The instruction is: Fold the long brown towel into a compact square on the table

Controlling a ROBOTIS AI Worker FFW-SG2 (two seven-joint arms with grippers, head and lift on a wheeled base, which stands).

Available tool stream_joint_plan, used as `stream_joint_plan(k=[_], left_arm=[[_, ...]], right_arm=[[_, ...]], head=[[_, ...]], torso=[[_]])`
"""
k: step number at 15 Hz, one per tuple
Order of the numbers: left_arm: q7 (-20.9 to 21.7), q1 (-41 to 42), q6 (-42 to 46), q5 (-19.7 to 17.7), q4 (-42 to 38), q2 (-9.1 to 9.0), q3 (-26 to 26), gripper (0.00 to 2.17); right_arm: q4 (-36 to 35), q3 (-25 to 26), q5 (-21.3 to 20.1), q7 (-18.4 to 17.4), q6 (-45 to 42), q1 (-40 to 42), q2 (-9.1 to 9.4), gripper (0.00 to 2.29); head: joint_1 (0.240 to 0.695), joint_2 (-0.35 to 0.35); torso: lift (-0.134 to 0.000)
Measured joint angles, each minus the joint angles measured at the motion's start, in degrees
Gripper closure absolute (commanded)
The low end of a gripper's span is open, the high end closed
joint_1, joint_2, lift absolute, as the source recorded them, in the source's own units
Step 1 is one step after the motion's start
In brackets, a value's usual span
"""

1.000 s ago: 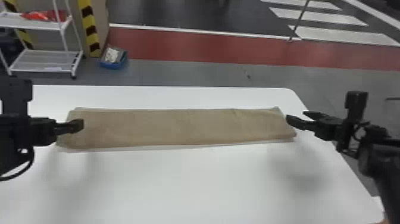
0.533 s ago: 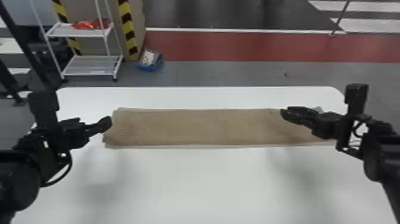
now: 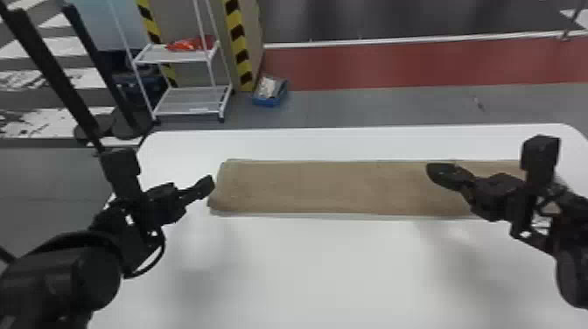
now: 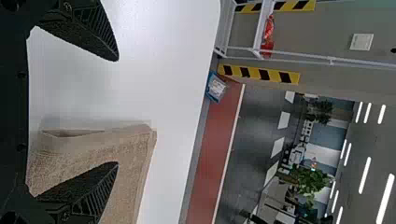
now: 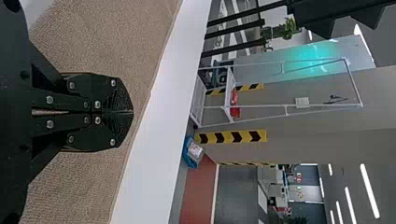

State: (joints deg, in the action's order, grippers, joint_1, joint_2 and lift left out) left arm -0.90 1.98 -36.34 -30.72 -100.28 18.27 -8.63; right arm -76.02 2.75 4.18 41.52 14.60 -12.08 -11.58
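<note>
Your brown towel (image 3: pixel 341 188) lies on the white table (image 3: pixel 306 271), stretched out in a long, flat strip running left to right, nearer the far edge than the near one. At its left end you can see the layers parting a little, with a small gap along the fold in the left wrist view.

Your left end effector (image 3: pixel 209 186) is at the towel's left end, its two fingers (image 4: pixel 95 186) spread wide apart with nothing between them. In the left wrist view one finger overlaps the brown cloth and the other has white tabletop behind it; you can't tell from here whether the first one touches the cloth.

Your right end effector (image 3: pixel 433 173) is over the right part of the towel, fingers pressed together, tips meeting, with no cloth visible between them. Its arm covers part of the strip's right side in the head view.

Beyond the table, on your left, there's a white rack (image 3: pixel 168 56) with a red item (image 3: pixel 190 43) on its upper shelf, and a blue bin (image 3: pixel 270 101) on the floor near it.
</note>
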Motion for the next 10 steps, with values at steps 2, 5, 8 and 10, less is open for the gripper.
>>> stream_joint_plan(k=[2,5,8,10], left_arm=[[0.37,-1.57,-0.32,0.15,1.6,0.0,1.03,0.11],[2.04,-6.62,-0.51,2.07,6.43,0.58,4.09,0.21],[2.67,-9.31,-2.9,5.41,8.15,0.79,6.59,0.22],[3.39,-10.08,-6.05,6.56,8.59,0.9,7.39,0.22]], right_arm=[[2.38,-0.95,-0.42,-0.45,-2.15,-0.74,0.21,2.07],[4.15,-1.42,-1.17,-0.57,-3.37,-1.02,0.49,2.07],[4.31,-0.99,-1.44,-0.56,-3.56,-0.53,0.43,2.07],[4.58,-0.7,-1.45,-0.56,-3.61,-0.46,0.28,2.07]], head=[[0.695,0.132],[0.695,0.122],[0.695,0.111],[0.695,0.1]], torso=[[-0.128],[-0.128],[-0.128],[-0.128]])
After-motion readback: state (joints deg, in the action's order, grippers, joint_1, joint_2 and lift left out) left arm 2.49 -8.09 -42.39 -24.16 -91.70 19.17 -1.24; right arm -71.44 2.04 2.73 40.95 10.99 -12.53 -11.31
